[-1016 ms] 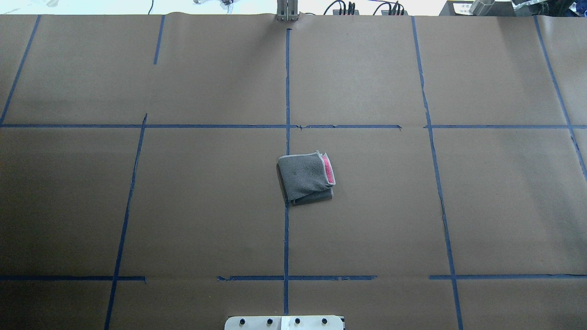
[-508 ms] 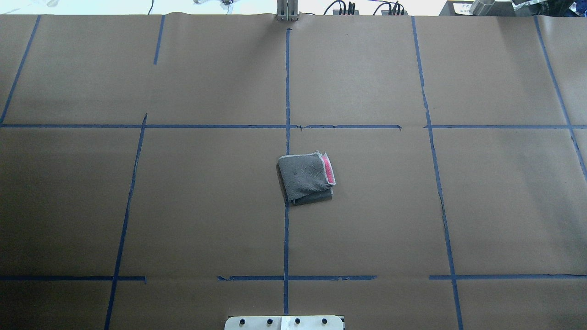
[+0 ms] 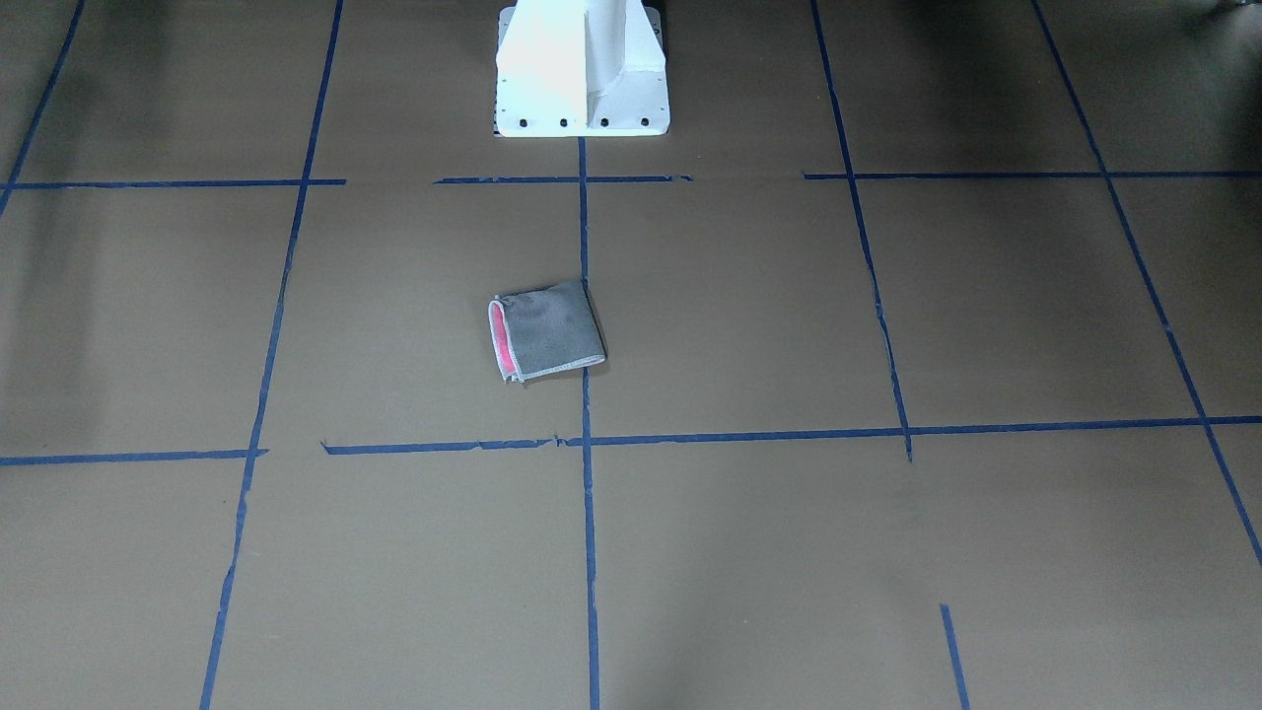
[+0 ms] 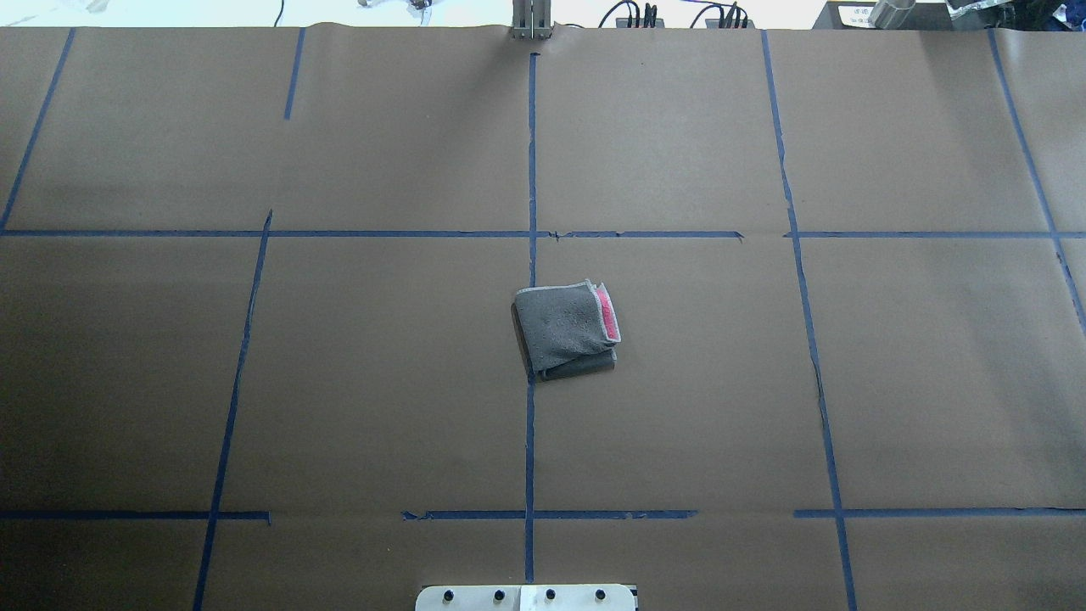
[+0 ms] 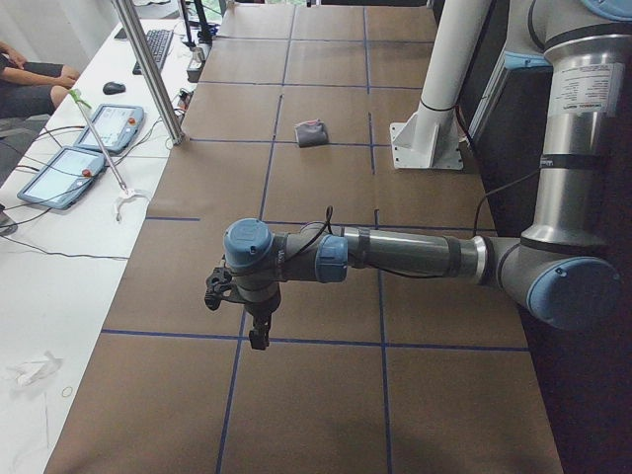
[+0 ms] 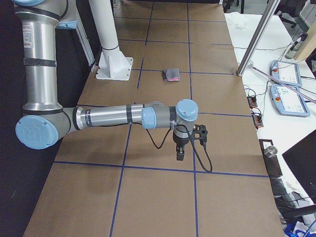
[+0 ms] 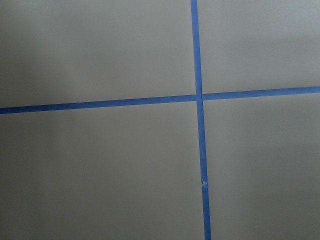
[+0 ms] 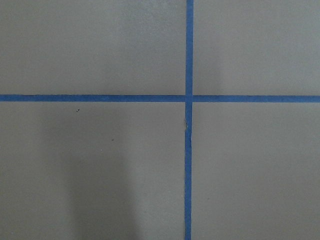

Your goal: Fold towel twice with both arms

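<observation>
Here the towel [image 4: 564, 327] lies folded into a small, nearly square packet at the middle of the table [image 4: 382, 399], well apart from both arms. Its left edge sits on the centre tape line [image 4: 531, 170], and the rest lies to the right of that line in the overhead view. The dark grey face is up. A strip of the pink face and the whitish hem show along the right edge, so the open side points to the robot's right and the fold to its left. The packet is turned slightly off the tape grid, and a lower layer peeks out along its near edge. In the front-facing view the towel [image 3: 545, 330] shows its pink strip on the other side, with the white pedestal [image 3: 582, 69] beyond it.

The left arm [image 5: 395, 255] stretches its forearm level over the table's left end, wrist bent so the left gripper [image 5: 259, 339] hangs straight down above the brown paper; I cannot tell how its jaws stand. The right arm [image 6: 113, 116] holds the same pose at the right end, its right gripper [image 6: 180, 156] pointing down, and here too the jaws cannot be made out. Both wrist cameras show only paper and a crossing of tape.
</observation>
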Motion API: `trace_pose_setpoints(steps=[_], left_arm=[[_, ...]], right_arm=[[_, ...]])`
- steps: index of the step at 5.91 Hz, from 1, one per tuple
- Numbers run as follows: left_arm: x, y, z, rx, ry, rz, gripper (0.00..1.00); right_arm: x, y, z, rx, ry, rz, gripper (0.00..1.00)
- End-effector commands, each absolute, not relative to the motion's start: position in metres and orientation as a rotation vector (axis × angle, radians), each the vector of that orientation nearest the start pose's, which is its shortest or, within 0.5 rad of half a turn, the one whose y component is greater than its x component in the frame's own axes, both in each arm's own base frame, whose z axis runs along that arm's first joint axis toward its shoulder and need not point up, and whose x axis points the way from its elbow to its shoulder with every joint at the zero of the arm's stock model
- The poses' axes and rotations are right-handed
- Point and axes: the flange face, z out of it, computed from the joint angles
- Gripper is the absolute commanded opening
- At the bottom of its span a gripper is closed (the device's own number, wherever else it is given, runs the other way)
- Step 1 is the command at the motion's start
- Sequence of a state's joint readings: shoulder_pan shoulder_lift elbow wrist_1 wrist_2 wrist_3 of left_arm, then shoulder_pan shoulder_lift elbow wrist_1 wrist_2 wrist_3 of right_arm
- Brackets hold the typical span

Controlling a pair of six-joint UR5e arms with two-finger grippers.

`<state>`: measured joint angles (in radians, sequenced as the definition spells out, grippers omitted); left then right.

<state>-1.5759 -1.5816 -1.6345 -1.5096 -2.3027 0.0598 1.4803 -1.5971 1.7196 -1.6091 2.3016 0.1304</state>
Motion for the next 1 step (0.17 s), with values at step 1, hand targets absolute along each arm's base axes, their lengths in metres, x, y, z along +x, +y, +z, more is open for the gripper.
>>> trace_pose_setpoints(steps=[1], left_arm=[[-0.0697, -0.4948, 0.6326, 0.030, 0.733, 0.054, 1.00]], right_arm=[[0.0228, -0.4851, 0.6068, -0.005, -0.738, 0.009, 1.00]])
